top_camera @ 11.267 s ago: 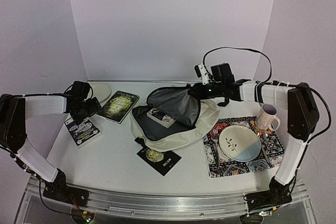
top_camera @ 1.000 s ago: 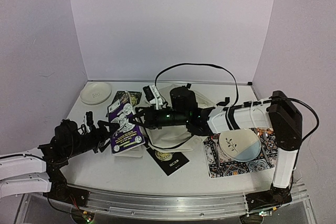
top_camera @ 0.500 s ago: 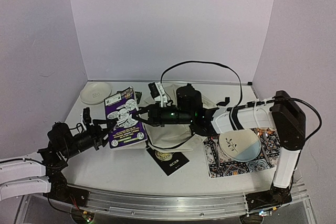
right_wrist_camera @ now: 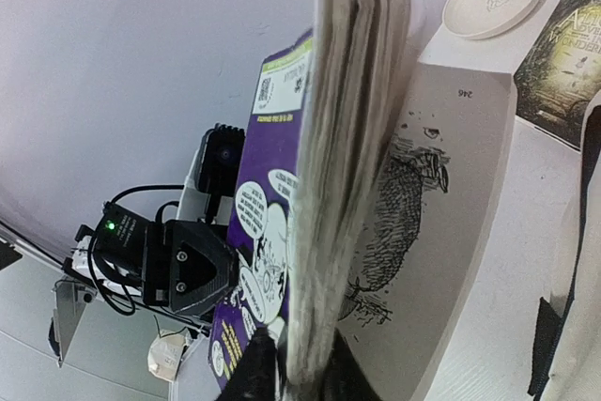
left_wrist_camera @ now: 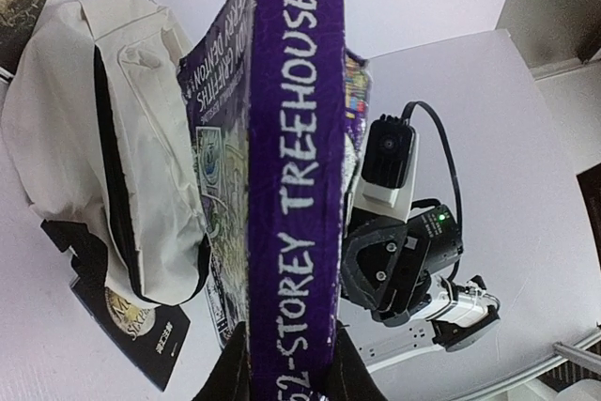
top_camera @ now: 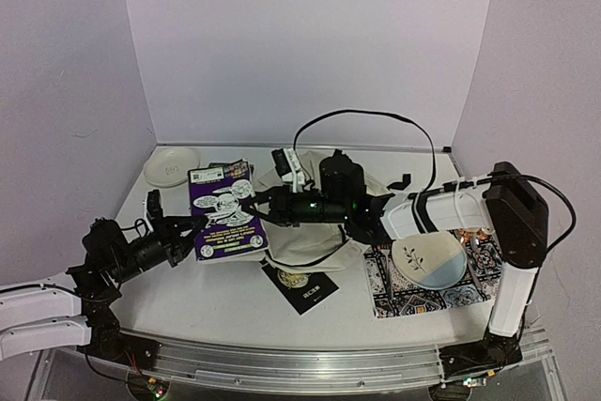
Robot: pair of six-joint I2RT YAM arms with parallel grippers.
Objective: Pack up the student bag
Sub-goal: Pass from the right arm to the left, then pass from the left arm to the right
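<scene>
A purple "52-Storey Treehouse" book [top_camera: 225, 218] hangs in the air left of the student bag [top_camera: 315, 232], a cream backpack lying on the table. My left gripper [top_camera: 192, 228] is shut on the book's spine [left_wrist_camera: 291, 138], with a finger pressed on each side, as the left wrist view shows [left_wrist_camera: 286, 375]. My right gripper [top_camera: 259, 208] holds the opposite side; its fingers flank the fanned page block [right_wrist_camera: 347, 129] and touch it on both sides [right_wrist_camera: 296, 371]. The bag [left_wrist_camera: 94, 138] lies slumped beside the book, and I cannot see its opening.
A black booklet [top_camera: 299, 285] lies in front of the bag. At the right, a patterned mat [top_camera: 470, 293] carries a cream and blue plate [top_camera: 427, 260]. A small white plate [top_camera: 171, 166] and a green book [top_camera: 237, 170] sit at the back left.
My left gripper has closed on the book's spine. The book has kept about the same tilt and place. The right gripper stays on its page edge.
</scene>
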